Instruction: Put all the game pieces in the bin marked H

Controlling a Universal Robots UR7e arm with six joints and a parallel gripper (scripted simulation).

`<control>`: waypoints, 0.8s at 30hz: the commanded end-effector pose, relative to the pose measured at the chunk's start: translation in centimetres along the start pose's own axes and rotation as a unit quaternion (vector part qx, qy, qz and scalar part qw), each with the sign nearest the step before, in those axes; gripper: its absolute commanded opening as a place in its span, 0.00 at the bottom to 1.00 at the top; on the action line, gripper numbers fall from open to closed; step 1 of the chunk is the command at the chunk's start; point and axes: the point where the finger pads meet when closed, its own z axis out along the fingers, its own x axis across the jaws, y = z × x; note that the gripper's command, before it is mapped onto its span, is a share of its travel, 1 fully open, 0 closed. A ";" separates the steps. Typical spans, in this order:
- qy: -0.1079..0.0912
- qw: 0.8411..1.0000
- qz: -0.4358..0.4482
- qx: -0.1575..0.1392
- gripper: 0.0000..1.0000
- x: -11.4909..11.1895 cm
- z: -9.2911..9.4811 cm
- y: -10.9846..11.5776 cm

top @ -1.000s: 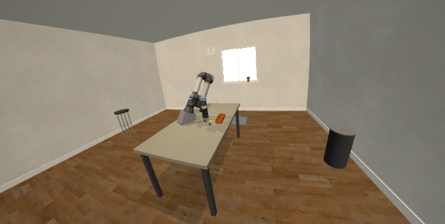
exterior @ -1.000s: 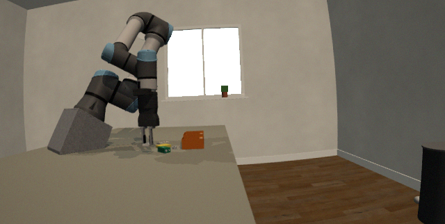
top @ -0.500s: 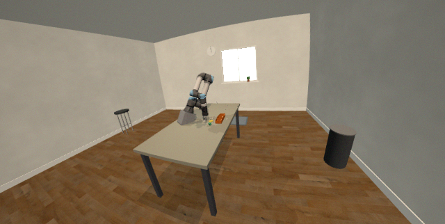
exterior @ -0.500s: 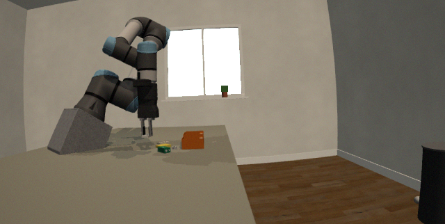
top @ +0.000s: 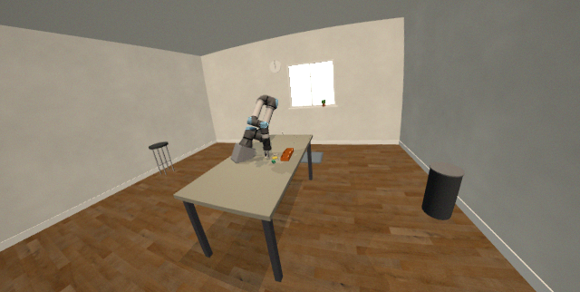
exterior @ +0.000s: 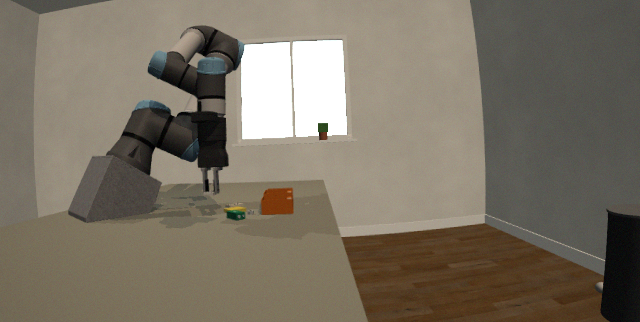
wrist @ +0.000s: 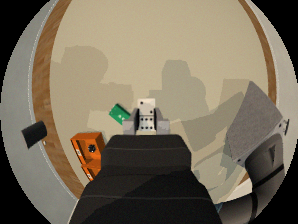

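My gripper [exterior: 210, 189] hangs above the table, left of the orange bin [exterior: 277, 201]. In the wrist view the gripper [wrist: 147, 125] is shut on a small white game piece with dark dots [wrist: 147, 115], which it holds clear of the table top. A green flat piece [exterior: 235, 215] lies on the table between the gripper and the bin, with a yellow thing [exterior: 234, 208] just behind it. The green piece [wrist: 120, 113] and the orange bin [wrist: 88, 151] show to the left in the wrist view. I cannot read the bin's mark.
The arm's grey base block [exterior: 114, 188] stands at the table's left, behind the gripper. The table's right edge [exterior: 332, 212] runs close to the bin. A few small pale things lie near the green piece, too small to tell.
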 end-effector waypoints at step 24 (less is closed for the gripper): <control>0.000 0.998 -0.057 0.000 0.49 -9.9 -0.1 7.4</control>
